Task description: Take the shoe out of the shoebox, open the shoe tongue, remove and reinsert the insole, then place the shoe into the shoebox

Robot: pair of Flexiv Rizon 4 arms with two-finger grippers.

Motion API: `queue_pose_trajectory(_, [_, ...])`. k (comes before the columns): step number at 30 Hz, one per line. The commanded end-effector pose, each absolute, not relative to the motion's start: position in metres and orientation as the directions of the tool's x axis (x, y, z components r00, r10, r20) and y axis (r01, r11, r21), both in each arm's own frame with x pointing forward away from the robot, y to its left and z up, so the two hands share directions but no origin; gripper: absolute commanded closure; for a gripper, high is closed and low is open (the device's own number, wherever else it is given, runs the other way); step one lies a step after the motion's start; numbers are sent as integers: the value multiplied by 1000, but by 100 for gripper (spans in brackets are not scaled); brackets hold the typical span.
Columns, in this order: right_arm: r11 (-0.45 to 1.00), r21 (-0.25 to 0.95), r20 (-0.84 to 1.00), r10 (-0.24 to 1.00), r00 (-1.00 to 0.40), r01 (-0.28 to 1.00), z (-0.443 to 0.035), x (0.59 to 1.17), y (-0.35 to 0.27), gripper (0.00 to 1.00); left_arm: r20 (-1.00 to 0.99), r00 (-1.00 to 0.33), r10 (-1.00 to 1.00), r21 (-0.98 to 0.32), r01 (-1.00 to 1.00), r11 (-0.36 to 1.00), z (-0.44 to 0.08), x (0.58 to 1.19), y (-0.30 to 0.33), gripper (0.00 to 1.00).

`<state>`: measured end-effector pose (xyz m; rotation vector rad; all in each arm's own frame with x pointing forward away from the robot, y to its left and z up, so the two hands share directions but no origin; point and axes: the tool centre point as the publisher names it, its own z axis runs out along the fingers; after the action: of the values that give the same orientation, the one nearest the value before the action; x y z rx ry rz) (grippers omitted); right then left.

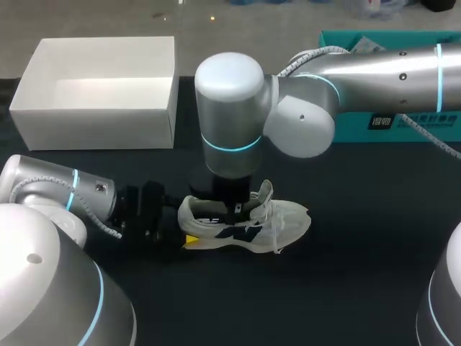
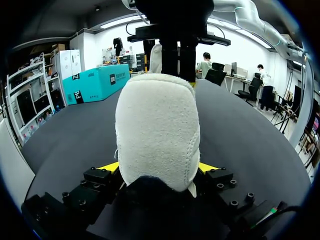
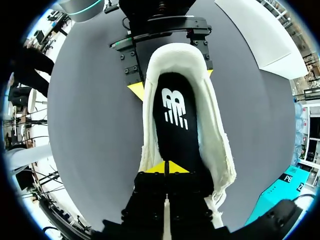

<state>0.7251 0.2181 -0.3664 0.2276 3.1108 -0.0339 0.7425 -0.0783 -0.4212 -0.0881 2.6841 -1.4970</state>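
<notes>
**White shoe gripped at the heel, out of its box**

White and soft-sided, the shoe [image 1: 245,220] stands sole-down on the dark desk [image 1: 360,274], towards the middle of the near edge. Its heel points to the left edge and its toe to the right edge.

My left claw [image 2: 159,167] comes in low from the near left corner and holds the shoe. One yellow tip presses on each side of the padded heel.

My right claw [image 3: 166,167] comes down from above, its arm reaching in from the far right. It sits inside the shoe's mouth. Its two yellow tips are drawn together, tip against tip, and rest on the black insole [image 3: 175,120] just ahead of the heel logo. I cannot tell whether any of the insole is pinched between them. The collar spreads wide around the claw, and the tongue and laces lie pushed towards the toe.

Further back, the white shoebox [image 1: 94,126] sits open-topped at the far left corner, well apart from the shoe. A teal box [image 1: 418,122] lies along the far edge near the right corner.
</notes>
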Motion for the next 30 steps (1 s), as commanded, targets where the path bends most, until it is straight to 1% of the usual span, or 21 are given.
queue_pose_trajectory(1, [990, -27, -10, 138, -990, 138, -378, 734, 227, 100, -32, -996, -84, -852, -17, 524, -421, 742, -77, 100])
queue_pose_trajectory(9, [992, -27, 2, 125, -992, 125, -392, 755, 235, 100, -32, -996, -84, -852, -17, 524, -421, 742, -77, 100])
queue_pose_trajectory(15, [992, -28, 0, 123, -992, 123, -394, 758, 234, 100, -32, -996, -84, -852, -17, 524, -421, 742, -77, 100])
queue_pose_trajectory(20, [988, -28, -30, 152, -988, 152, -397, 761, 229, 100, -32, -996, -84, -852, -17, 524, -421, 742, -77, 100])
queue_pose_trajectory(21, [988, -31, -33, 152, -988, 153, -397, 762, 228, 95, -32, -996, -84, -852, -17, 524, -421, 742, -77, 100])
queue_pose_trajectory(22, [987, -27, -49, 155, -987, 156, -396, 762, 227, 82, -32, -996, -84, -852, -17, 524, -421, 742, -77, 100])
queue_pose_trajectory(23, [987, -23, -49, 156, -987, 157, -395, 763, 227, 74, -32, -996, -84, -852, -17, 524, -421, 742, -77, 100])
queue_pose_trajectory(26, [988, -18, -66, 153, -986, 155, -392, 764, 227, 62, -32, -996, -84, -852, -17, 524, -421, 742, -77, 100])
queue_pose_trajectory(30, [989, -13, -66, 148, -987, 149, -393, 766, 227, 56, -32, -996, -84, -852, -17, 524, -421, 742, -77, 100])
